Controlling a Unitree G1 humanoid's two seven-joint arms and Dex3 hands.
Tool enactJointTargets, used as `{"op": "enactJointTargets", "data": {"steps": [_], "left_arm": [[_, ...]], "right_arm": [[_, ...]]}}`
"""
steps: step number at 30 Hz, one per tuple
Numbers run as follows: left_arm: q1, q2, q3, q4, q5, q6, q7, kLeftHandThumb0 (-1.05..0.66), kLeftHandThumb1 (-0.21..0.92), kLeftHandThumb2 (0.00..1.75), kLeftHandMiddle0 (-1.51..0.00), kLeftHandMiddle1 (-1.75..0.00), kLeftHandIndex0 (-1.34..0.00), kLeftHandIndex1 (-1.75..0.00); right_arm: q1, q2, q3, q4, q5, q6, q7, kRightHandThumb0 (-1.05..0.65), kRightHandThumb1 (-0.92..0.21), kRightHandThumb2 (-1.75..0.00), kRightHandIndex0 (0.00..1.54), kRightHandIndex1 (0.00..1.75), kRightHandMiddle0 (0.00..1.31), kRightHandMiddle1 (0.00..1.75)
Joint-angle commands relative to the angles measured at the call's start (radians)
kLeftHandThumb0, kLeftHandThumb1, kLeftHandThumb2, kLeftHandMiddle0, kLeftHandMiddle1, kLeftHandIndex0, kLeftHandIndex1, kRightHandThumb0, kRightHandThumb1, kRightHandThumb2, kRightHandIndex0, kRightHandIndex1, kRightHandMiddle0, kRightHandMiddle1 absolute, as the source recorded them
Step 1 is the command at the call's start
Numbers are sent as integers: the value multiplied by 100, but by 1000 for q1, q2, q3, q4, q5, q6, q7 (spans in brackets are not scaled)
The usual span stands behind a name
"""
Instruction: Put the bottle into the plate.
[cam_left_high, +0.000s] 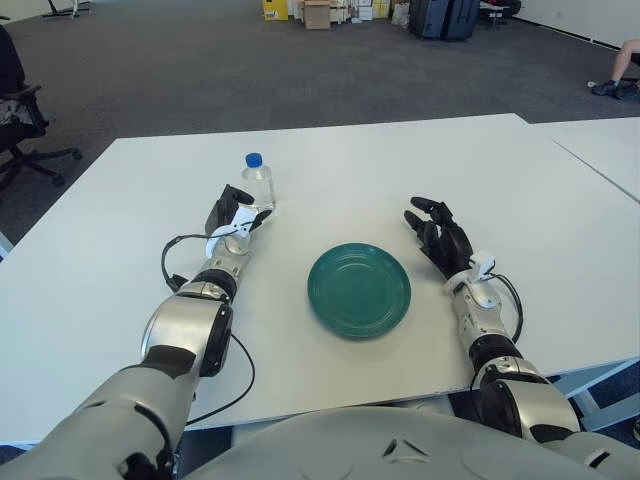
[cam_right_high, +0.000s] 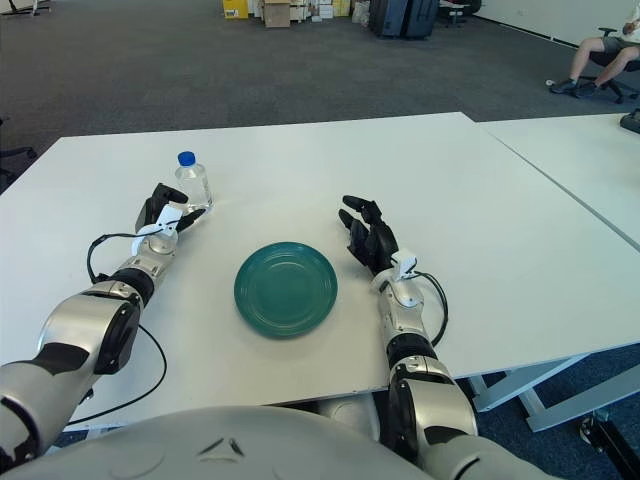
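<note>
In the left eye view, a clear bottle (cam_left_high: 258, 183) with a blue cap is standing upright on the white table (cam_left_high: 120, 250), well to the left of and behind the green plate (cam_left_high: 359, 289), which is sitting bare near the front middle of the table. The left hand (cam_left_high: 232, 212) is reaching up against the near side of the bottle, its fingers partly curled toward the bottle's base, though whether they are actually gripping it cannot be told from here. The right hand (cam_left_high: 437, 236) is showing just to the right of the plate, its dark fingers loosely spread and holding nothing. In the right eye view, the bottle (cam_right_high: 193, 181) is again standing upright at the left rear of the plate (cam_right_high: 286, 288), apart from it, with the left hand (cam_right_high: 166, 213) pressing close to its lower part; contact looks likely but a firm grasp cannot be confirmed. The right hand (cam_right_high: 368, 236) is showing beside the plate's right edge, fingers relaxed and empty.
</note>
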Motion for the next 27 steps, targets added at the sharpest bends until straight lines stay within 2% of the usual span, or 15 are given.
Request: {"op": "enactJointTargets", "data": {"steps": [1, 6, 13, 27], "left_arm": [[-12, 5, -4, 9, 15, -9, -1, -56, 73, 0, -80, -175, -41, -175], [-15, 7, -7, 9, 16, -12, 4, -57, 73, 0, -81, -175, -42, -175], [-16, 9, -8, 8, 19, -13, 10, -57, 73, 0, -81, -175, -43, -175], [-40, 54, 52, -4, -38, -34, -45, -59, 75, 1, -82, -175, -37, -175]], "right_arm": [[41, -2, 2, 21, -3, 40, -12, -57, -92, -79, 37, 2, 0, 91], [45, -3, 16, 2, -21, 76, -43, -57, -92, -78, 38, 2, 0, 91], [46, -2, 19, 0, -20, 77, -47, -57, -92, -76, 38, 1, 0, 89], [36, -1, 9, 36, 1, 16, 0, -57, -92, -81, 37, 1, 0, 90]]}}
